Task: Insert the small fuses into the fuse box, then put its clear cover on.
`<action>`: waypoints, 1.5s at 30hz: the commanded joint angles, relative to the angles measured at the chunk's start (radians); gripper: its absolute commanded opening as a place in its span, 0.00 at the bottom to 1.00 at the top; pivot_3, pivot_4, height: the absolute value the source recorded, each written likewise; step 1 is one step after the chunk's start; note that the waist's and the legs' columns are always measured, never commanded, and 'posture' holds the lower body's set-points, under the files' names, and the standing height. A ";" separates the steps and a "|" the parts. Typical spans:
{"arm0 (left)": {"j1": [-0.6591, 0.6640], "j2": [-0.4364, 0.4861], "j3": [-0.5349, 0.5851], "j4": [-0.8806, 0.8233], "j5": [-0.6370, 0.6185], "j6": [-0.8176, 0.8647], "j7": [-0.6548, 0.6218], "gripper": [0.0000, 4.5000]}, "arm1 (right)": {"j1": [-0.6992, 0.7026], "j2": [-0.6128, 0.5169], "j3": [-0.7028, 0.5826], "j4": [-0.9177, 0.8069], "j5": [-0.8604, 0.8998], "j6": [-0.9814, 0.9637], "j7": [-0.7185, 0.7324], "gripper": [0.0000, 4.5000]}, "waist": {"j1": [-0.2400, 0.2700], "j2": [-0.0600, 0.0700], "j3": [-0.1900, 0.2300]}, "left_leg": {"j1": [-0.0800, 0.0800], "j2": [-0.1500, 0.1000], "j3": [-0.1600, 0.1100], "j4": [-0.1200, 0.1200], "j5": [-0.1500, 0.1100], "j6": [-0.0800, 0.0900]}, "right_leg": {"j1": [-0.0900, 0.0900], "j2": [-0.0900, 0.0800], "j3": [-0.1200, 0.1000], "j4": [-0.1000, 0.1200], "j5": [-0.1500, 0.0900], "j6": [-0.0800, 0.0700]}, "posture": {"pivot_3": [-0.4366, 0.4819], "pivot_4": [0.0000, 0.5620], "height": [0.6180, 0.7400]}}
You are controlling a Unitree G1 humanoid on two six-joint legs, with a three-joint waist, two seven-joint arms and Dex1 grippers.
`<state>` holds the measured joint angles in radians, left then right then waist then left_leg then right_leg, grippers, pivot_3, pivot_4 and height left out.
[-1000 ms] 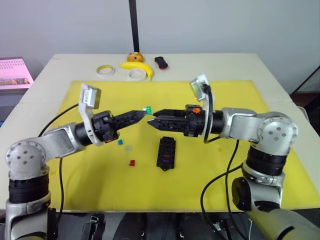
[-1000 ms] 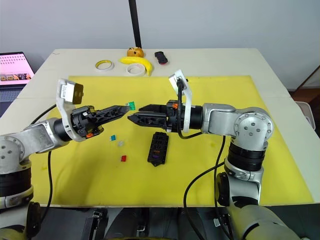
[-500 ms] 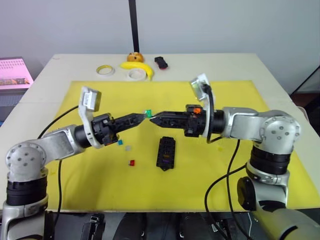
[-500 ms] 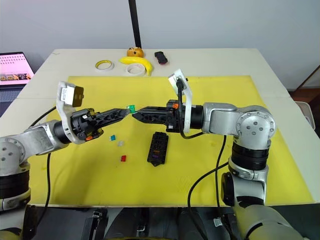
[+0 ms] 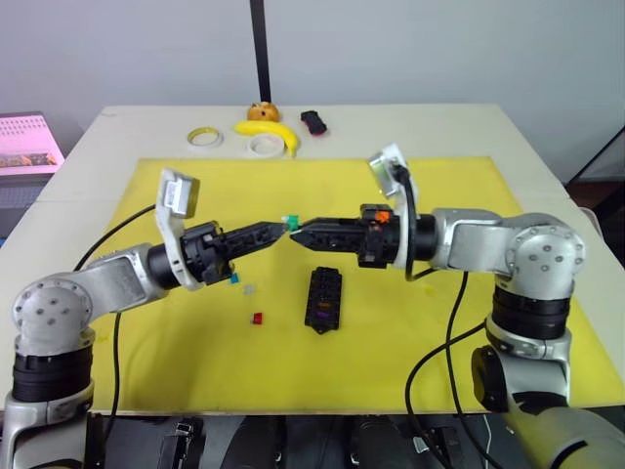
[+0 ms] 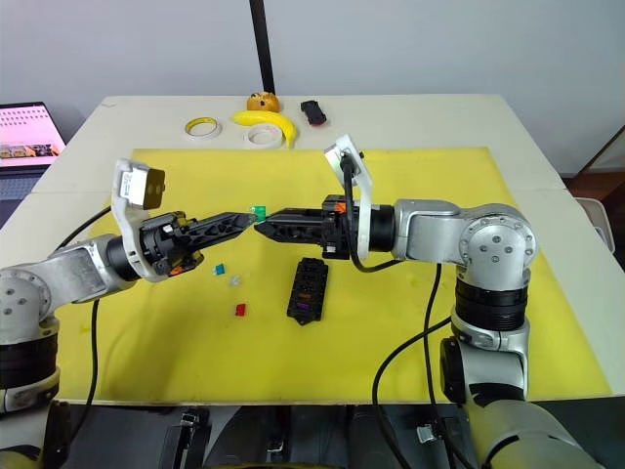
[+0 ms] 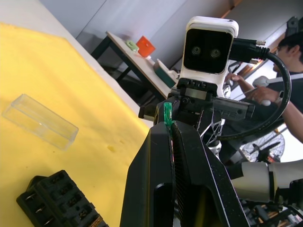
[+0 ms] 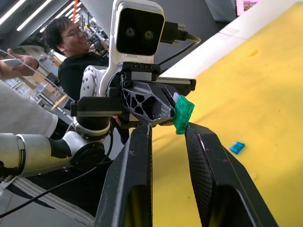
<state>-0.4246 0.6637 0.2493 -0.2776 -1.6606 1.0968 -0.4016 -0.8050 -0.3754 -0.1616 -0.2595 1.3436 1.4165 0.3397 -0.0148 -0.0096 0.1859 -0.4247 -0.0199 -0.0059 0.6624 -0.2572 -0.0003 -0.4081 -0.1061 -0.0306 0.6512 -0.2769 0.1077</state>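
Both grippers had barely moved since a second ago, and their tips met near the middle of the frame. The left gripper (image 5: 281, 229) was clenched on the green fuse (image 5: 290, 221), holding it up above the yellow mat (image 5: 410, 322). The right gripper (image 5: 301, 232) was spread a little, with its fingers (image 8: 199, 142) on either side of the green fuse but not squeezing it.

The fuse box (image 5: 323, 298) lay on the mat just below the two tips, and a purple fuse (image 5: 317, 317) sat in one of its slots. The teal fuse (image 5: 234, 278), the grey-clear fuse (image 5: 249, 289) and the red fuse (image 5: 258, 319) lay loose on the mat, left of the fuse box. The clear cover (image 7: 40, 121) lay flat on the mat near the fuse box.

At the top of the frame, on the counter (image 5: 449, 132), were a banana (image 5: 269, 132) and two tape rolls (image 5: 205, 137).
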 commanded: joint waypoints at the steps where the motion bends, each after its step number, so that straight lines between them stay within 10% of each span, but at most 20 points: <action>1: 0.005 0.009 -0.001 -0.027 -0.001 -0.017 -0.003 0.00 | -0.023 -0.007 0.002 -0.017 0.044 -0.031 0.007 0.19 | 0.000 0.000 0.000 | 0.000 0.000 0.000 0.000 0.000 0.000 | 0.000 0.000 0.000 0.000 0.000 0.000 | 0.48 0.27 1.00; 4: 0.008 0.009 -0.005 -0.030 0.001 -0.019 -0.003 0.00 | -0.022 -0.012 0.007 -0.016 0.051 -0.039 0.004 0.01 | 0.000 0.000 0.000 | 0.000 0.000 0.000 0.000 0.000 0.000 | 0.000 0.000 0.000 0.000 0.000 0.000 | 0.48 0.27 1.00; 17: 0.049 0.167 -0.024 -0.101 0.248 -0.044 -0.199 0.00 | -0.084 -0.153 0.125 -0.041 -0.028 -0.013 0.103 0.01 | 0.000 0.000 0.000 | 0.000 0.000 0.000 0.000 0.000 0.000 | -0.001 0.000 0.000 0.000 0.000 0.000 | 0.48 0.27 1.00; 27: 0.127 0.401 -0.273 -0.161 0.895 -0.404 -0.579 0.99 | -0.257 -0.504 0.571 -0.151 -0.492 -0.220 0.558 0.00 | 0.002 0.002 0.002 | -0.001 0.001 0.002 -0.001 0.000 0.000 | -0.002 0.002 0.001 -0.004 -0.001 -0.001 | 0.48 0.27 1.00; 45: 0.136 0.278 -0.383 -0.201 1.158 -0.560 -0.624 0.99 | -0.368 -0.474 0.837 -0.141 -0.858 -0.250 0.790 0.00 | 0.004 0.001 0.003 | -0.003 0.000 0.001 -0.001 -0.001 0.000 | -0.003 -0.006 0.000 -0.003 0.000 0.000 | 0.48 0.27 1.00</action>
<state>-0.2761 0.9431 -0.1383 -0.4531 -0.5112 0.5547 -1.0185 -1.1453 -0.8500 0.6764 -0.3911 0.5087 1.1566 1.1267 -0.0108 -0.0081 0.1889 -0.4275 -0.0203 -0.0046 0.6618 -0.2578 0.0003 -0.4110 -0.1122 -0.0311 0.6484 -0.2768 0.1076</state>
